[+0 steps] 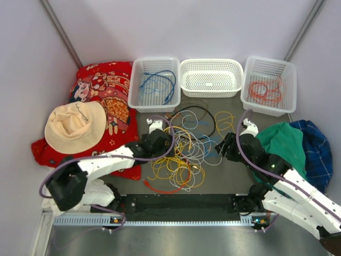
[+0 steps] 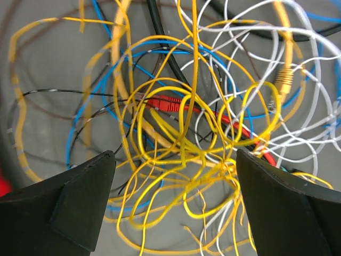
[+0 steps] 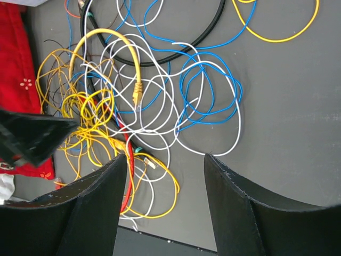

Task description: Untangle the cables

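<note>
The cables [image 1: 187, 149] lie in a tangled heap of yellow, white, blue, black and red wires on the dark table between both arms. My left gripper [image 1: 169, 141] hovers at the heap's left side. In the left wrist view the left gripper [image 2: 175, 154] is open, with yellow loops [image 2: 181, 160] and a red plug [image 2: 168, 103] below and between its fingers, nothing pinched. My right gripper [image 1: 225, 146] is at the heap's right edge. It [image 3: 165, 158] is open over bare table just short of a white loop [image 3: 213, 144], holding nothing.
Three white baskets stand at the back: left one [image 1: 137, 98] holds a blue cable, the middle one [image 1: 209, 92] holds nothing, right one [image 1: 250, 104] holds an orange cable. A red cloth [image 1: 101, 80] with a hat [image 1: 74, 127] lies left. Green [image 1: 282, 141] and blue plaid cloths lie right.
</note>
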Action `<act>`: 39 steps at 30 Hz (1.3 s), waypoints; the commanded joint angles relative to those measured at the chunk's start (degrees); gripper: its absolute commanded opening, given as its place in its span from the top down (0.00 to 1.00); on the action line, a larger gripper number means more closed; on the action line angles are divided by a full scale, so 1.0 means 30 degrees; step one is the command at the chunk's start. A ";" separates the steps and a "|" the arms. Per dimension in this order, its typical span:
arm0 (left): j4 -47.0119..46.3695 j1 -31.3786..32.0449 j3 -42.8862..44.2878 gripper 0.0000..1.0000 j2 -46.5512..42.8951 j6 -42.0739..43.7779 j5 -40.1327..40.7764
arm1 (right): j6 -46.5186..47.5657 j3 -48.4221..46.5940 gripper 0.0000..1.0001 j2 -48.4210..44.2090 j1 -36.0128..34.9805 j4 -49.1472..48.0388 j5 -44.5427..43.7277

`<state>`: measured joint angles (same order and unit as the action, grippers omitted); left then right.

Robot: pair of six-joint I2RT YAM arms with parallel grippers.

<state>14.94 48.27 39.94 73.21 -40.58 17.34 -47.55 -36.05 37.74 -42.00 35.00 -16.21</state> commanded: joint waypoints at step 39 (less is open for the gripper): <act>-0.3486 0.0462 0.6989 1.00 -0.3456 0.5059 -1.2519 | 0.4337 -0.6967 0.45 0.0837 -0.0180 -0.4722 0.6864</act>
<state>8.16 49.58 61.30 63.53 -25.17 -16.86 -35.55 -54.92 36.97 -42.00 27.24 -0.16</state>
